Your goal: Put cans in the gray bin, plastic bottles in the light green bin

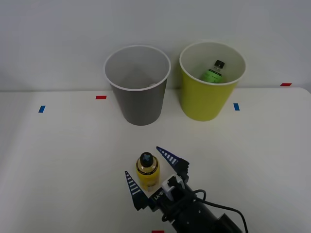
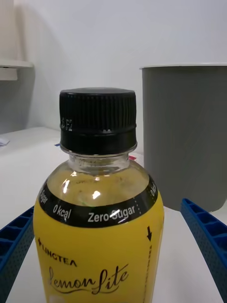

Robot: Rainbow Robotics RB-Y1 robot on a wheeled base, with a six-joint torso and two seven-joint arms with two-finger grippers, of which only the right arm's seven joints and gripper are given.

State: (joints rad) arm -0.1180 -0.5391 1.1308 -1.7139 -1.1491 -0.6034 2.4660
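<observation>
Spread blue ribbed fingers [image 1: 148, 175] flank the upright yellow black-capped plastic bottle [image 1: 147, 170], its base hidden; contact is unclear.

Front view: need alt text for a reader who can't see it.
A yellow bottle with a dark cap stands upright on the white table between the open blue fingers of the right end effector. Behind it stand the gray bin and, to its right, the light green bin, which holds a green-labelled bottle.
</observation>
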